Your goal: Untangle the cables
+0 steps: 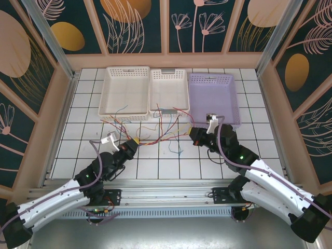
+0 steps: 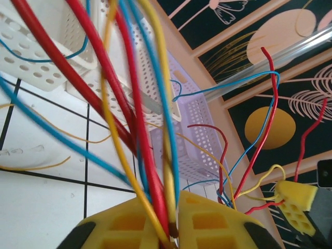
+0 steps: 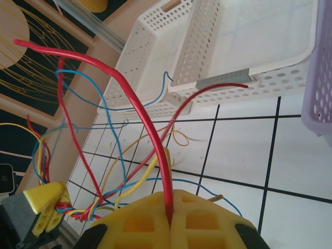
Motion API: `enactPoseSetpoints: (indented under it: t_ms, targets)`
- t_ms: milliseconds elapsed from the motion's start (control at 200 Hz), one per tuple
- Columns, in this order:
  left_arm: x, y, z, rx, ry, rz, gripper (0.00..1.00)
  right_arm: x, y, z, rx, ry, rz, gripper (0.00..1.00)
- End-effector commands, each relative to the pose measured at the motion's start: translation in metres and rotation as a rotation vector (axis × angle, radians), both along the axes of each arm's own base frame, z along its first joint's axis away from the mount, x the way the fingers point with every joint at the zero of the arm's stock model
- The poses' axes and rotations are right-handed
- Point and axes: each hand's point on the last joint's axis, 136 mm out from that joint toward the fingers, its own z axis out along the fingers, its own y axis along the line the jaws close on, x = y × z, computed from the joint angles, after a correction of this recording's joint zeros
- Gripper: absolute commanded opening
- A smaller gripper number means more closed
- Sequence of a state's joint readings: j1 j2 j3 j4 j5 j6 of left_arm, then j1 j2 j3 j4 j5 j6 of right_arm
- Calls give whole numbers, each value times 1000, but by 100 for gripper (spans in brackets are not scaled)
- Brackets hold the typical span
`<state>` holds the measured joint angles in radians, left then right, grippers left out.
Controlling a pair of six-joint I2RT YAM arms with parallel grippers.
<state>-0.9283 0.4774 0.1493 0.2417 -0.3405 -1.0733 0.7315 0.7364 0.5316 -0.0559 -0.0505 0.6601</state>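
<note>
The cables (image 1: 162, 130) hang as a loose tangle of red, blue and yellow wires above the white tiled desk (image 1: 155, 167), strung between the two arms and just near of a row of baskets. The left end effector (image 1: 133, 144) sits at the tangle's left end. In its wrist view, its yellow pads (image 2: 129, 228) are pressed together on a bundle of red, blue and yellow strands that fan out upward from the pinch. The right end effector (image 1: 195, 136) sits at the tangle's right end, close to the near wall of the purple basket (image 1: 234, 104). Its wrist view shows its pads pinching a yellow wire and a red one (image 3: 142, 111), which arches up from the pinch to a free end. Behind it, blue and yellow strands run down to a twisted bundle at the other arm. At the far side, the left white basket (image 1: 123, 117), the middle white basket (image 1: 155, 112) and the purple one stand side by side. A few loose wire ends reach the near walls of the two white ones.
</note>
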Motion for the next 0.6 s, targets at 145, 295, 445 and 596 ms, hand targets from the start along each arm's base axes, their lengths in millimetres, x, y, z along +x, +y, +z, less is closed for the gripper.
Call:
enactPoseSetpoints:
  t_ms: [145,295,445,596]
  targets:
    - [10,3,-8,4,19,55,37,16,-15,28,8,-114,-84,0]
    - [10,7,-11,11,21,70,55,17,-14,38,1,-144,-77,0]
    - [9,15,-18,22,37,97,67,11,-3,47,24,-168,-3,0]
    - [6,24,-31,21,55,120,75,4,6,62,56,-219,67,0]
